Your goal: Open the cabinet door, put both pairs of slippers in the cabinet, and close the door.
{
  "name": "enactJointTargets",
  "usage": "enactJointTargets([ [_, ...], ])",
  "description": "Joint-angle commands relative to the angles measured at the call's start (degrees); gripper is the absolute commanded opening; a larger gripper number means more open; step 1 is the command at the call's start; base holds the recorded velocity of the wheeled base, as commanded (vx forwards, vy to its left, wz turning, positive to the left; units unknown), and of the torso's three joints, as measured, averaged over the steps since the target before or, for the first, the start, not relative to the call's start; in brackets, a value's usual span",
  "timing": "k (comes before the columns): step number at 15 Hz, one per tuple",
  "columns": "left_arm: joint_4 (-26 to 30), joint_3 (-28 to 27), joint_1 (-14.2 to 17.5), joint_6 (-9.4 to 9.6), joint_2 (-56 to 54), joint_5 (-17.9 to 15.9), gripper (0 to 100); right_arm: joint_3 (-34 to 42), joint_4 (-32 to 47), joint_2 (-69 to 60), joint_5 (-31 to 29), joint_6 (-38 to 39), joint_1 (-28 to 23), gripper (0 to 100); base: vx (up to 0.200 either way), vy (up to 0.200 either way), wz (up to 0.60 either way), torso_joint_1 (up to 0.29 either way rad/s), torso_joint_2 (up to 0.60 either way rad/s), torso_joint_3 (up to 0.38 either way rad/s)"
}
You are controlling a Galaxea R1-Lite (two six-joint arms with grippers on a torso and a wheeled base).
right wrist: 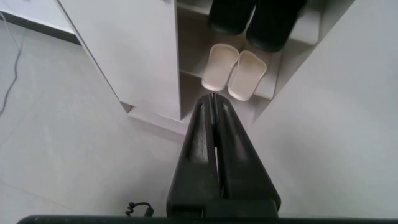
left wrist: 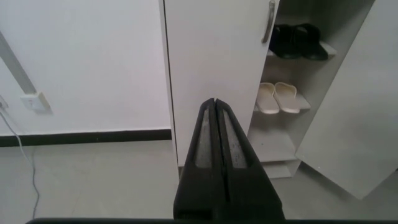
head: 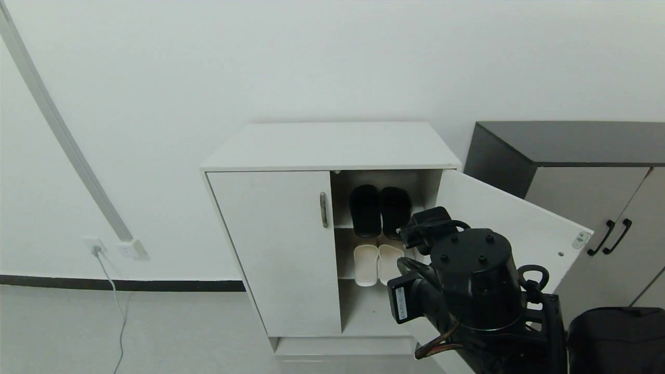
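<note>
The black slippers lie on the upper shelf of the cabinet and the white slippers on the shelf below, so only the open door remains to close; the left gripper and right gripper are pressed together, empty.

Readable text: none in any view.
One small white label sits on a black housing of the right arm, lower right of the head view, in front of the open cabinet; its print is too small to read.
</note>
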Motion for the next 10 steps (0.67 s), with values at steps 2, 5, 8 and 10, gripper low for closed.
enactJointTargets([
  [2, 0.0, 0.0, 0.0, -0.01, 0.0, 0.0, 0, 0.0, 0.0, -0.1, 0.0, 0.0, 0.0, 0, 0.0, 0.0, 0.0, 0.202, -0.52, -0.317],
  [5, 0.0, 0.0, 0.0, -0.01, 0.0, 0.0, 0, 0.0, 0.0, -0.1, 0.0, 0.0, 0.0, 0, 0.0, 0.0, 0.0, 0.216, -0.53, -0.312],
  [8, 0.0, 0.0, 0.0, -0.01, 0.0, 0.0, 0, 0.0, 0.0, -0.2, -0.1, 0.0, 0.0, 0, 0.0, 0.0, 0.0, 0.233, -0.55, -0.325],
  [10, 0.0, 0.0, 0.0, -0.01, 0.0, 0.0, 0, 0.0, 0.0, -0.3, 0.0, 0.0, 0.0, 0, 0.0, 0.0, 0.0, 0.249, -0.58, -0.327],
])
